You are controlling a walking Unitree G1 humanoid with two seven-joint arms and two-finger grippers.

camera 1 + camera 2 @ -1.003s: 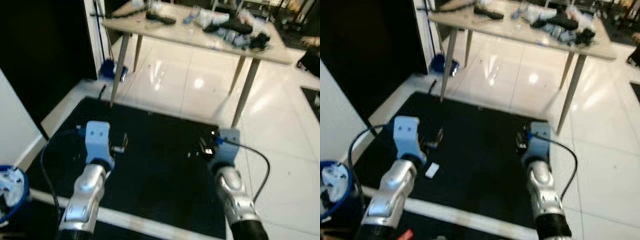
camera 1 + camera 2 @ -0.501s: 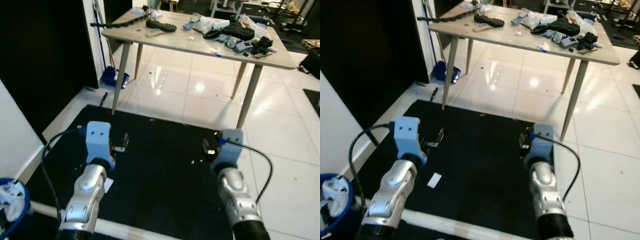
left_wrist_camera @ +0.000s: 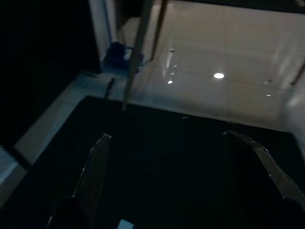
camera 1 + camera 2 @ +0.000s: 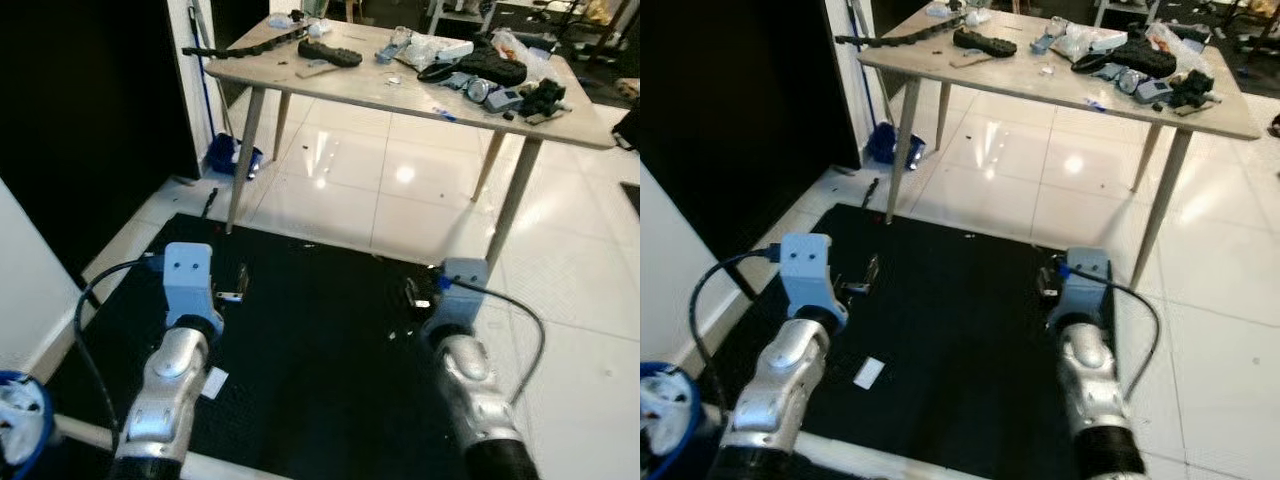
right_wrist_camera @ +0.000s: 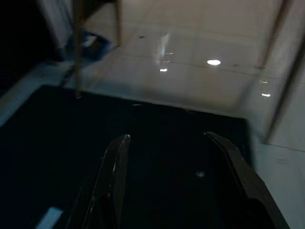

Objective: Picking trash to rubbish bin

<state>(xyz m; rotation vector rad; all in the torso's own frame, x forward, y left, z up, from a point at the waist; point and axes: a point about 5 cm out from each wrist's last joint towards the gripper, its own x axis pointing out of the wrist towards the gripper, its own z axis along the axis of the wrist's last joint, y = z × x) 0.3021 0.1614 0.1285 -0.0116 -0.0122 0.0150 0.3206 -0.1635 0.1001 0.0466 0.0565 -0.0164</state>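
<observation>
Black mat point(image 4: 940, 330) lying on glossy white floor tiles point(image 4: 1070, 180); white paper scrap point(image 4: 869, 372) showing against the mat; blue bin rim point(image 4: 670, 425) (white contents); pale beige bench point(image 4: 1040, 75); blue dustpan point(image 4: 228, 157).

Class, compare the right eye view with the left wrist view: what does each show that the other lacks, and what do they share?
Right eye view alone: the tabletop with its clutter, both silver arms, the right pincer, and the blue bin at the robot's left.

Left wrist view alone: the left pincer close up, its two black fingers spread apart above the mat.

Both: the black mat, the white paper scrap lying on it, the glossy white tiles, a table leg, and the blue object on the floor by the wall.
</observation>
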